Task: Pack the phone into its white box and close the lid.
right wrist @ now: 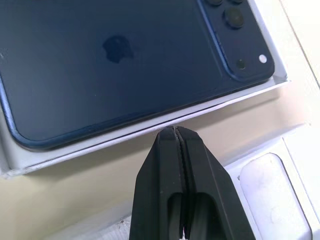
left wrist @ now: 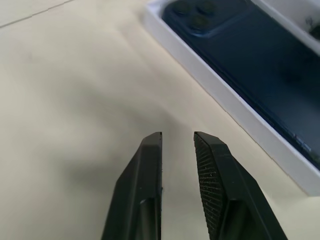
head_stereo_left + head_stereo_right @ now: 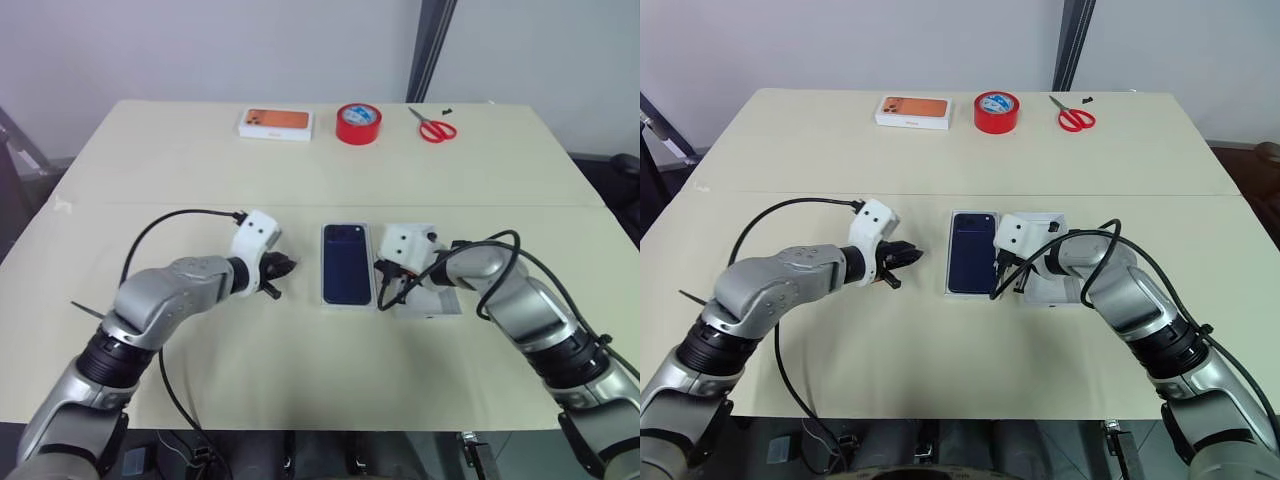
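Observation:
The dark navy phone (image 3: pixel 347 262) lies back up inside the white box (image 2: pixel 235 107) at the middle of the table, its camera cluster at the far end. My left gripper (image 2: pixel 177 135) hovers just left of the box, its fingers a narrow gap apart with nothing between them. At the box's right wall my right gripper (image 1: pixel 174 129) is shut and empty, its tip just short of the wall. A white piece with a rounded recess (image 1: pixel 270 185) lies under the right arm, right of the box. I cannot tell whether that piece is the lid.
Along the table's far edge stand a white box with an orange picture (image 3: pixel 275 123), a red tape roll (image 3: pixel 358 123) and red scissors (image 3: pixel 434 127). A seam crosses the tan table (image 3: pixel 183 336) behind the phone.

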You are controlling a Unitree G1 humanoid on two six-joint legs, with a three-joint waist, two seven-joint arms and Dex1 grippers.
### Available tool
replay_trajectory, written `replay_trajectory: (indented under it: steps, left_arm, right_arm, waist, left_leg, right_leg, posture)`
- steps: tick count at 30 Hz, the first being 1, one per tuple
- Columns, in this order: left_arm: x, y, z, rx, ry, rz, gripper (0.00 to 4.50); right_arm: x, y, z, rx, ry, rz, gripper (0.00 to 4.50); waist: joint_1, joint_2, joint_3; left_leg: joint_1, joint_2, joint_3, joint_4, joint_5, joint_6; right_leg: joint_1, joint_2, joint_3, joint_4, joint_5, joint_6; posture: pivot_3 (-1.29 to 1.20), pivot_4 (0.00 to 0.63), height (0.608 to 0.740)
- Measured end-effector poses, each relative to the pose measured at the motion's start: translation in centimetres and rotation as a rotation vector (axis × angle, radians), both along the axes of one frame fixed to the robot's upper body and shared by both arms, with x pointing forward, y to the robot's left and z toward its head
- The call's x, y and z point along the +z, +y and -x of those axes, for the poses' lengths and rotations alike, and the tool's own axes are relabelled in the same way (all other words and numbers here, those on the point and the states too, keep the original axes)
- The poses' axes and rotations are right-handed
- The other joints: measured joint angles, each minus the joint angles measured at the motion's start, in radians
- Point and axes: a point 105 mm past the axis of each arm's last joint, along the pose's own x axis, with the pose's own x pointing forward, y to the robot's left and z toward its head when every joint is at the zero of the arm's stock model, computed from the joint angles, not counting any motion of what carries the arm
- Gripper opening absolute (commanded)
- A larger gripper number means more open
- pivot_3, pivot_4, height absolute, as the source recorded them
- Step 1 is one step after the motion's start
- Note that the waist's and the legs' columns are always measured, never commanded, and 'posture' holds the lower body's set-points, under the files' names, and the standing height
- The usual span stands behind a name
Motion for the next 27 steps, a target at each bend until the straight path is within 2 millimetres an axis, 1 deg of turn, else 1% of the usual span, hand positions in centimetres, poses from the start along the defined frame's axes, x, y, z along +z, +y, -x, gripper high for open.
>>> replay_trajectory:
  steps: [4, 6, 10, 15, 21, 27]
  left_arm:
    - [-0.7, -2.2, -0.3, -0.089, -0.004, -0.028, 1.02]
    - [-1.1, -2.8, -0.3, -0.114, 0.006, -0.038, 1.02]
    - [-1.4, -3.4, -0.4, -0.151, 0.015, -0.053, 1.02]
    - [-1.4, -4.6, -0.6, -0.2, 0.029, -0.049, 1.02]
    - [-1.6, -5.8, 0.0, -0.267, 0.046, -0.056, 1.02]
    - [-1.7, -6.6, 0.6, -0.309, 0.066, -0.049, 1.02]
  right_arm:
    - [-0.4, 0.2, 0.0, 0.01, -0.006, 0.037, 0.0]
    - [-0.4, 0.2, 0.0, 0.012, -0.008, 0.044, 0.0]
    - [-0.5, 0.1, 0.1, 0.013, -0.006, 0.056, 0.0]
    - [-0.7, -0.6, 0.3, 0.009, 0.003, 0.088, 0.0]
    - [-1.1, -1.6, 1.9, 0.029, 0.05, 0.114, 0.0]
    - [-1.2, -2.4, 2.9, 0.006, 0.075, 0.121, 0.0]
  waist:
    - [0.002, 0.0, 0.0]
    - [0.001, 0.0, 0.0]
    - [0.001, 0.0, 0.0]
    - [0.016, 0.0, 0.0]
    - [0.025, 0.0, 0.0]
    - [0.024, 0.0, 0.0]
  left_leg:
    - [-0.001, 0.0, 0.0, 0.0, 0.0, 0.0]
    - [-0.001, 0.0, 0.0, 0.0, 0.0, 0.0]
    - [-0.001, 0.0, 0.0, 0.001, 0.0, 0.001]
    - [-0.001, 0.0, 0.0, 0.003, -0.001, 0.002]
    - [-0.002, -0.001, 0.0, 0.003, -0.002, 0.004]
    - [-0.002, -0.001, 0.0, 0.003, -0.002, 0.004]
  right_leg:
    - [0.0, 0.0, 0.0, 0.0, 0.0, 0.0]
    - [0.0, 0.0, 0.0, 0.0, 0.0, 0.0]
    - [-0.001, 0.0, 0.0, 0.001, 0.0, 0.0]
    - [0.0, 0.0, 0.0, 0.001, 0.0, 0.0]
    - [0.0, 0.0, -0.001, 0.0, 0.0, 0.0]
    - [0.0, 0.0, -0.001, 0.0, 0.0, 0.001]
  posture:
    - [0.0, 0.15, 0.725]
    - [0.0, 0.15, 0.725]
    - [0.0, 0.15, 0.725]
    - [0.0, 0.15, 0.725]
    - [0.0, 0.15, 0.725]
    - [0.0, 0.15, 0.725]
